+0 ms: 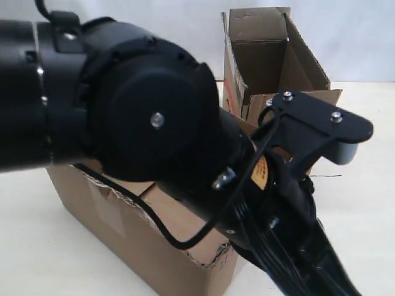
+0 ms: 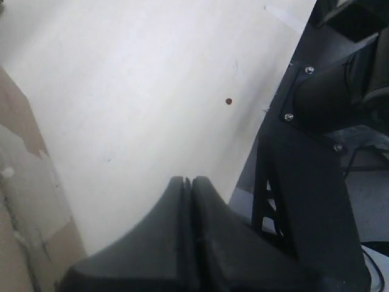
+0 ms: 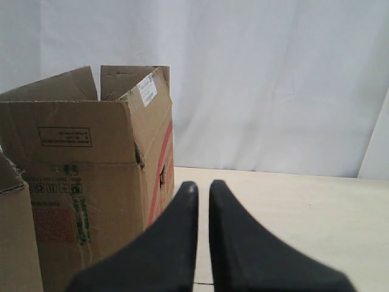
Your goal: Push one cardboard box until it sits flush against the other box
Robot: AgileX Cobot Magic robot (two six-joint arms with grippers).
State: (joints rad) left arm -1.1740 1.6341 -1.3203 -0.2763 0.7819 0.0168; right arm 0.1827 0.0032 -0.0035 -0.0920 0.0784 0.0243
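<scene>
The wide torn-rimmed cardboard box stands low in the exterior view, half hidden by a black arm. Behind it rises the other box, taller, with its flaps up. The arm hides the space between them, so I cannot tell whether they touch. In the right wrist view, the other box shows its red label and green print, and a corner of the wide box overlaps it. My right gripper is shut to a thin slit, empty, beside the tall box's corner. My left gripper is shut and empty over the table, with the wide box off to one side.
A black arm and a camera bracket fill the middle of the exterior view. The pale table runs to an edge, with the robot's dark frame beyond it. A white curtain hangs behind.
</scene>
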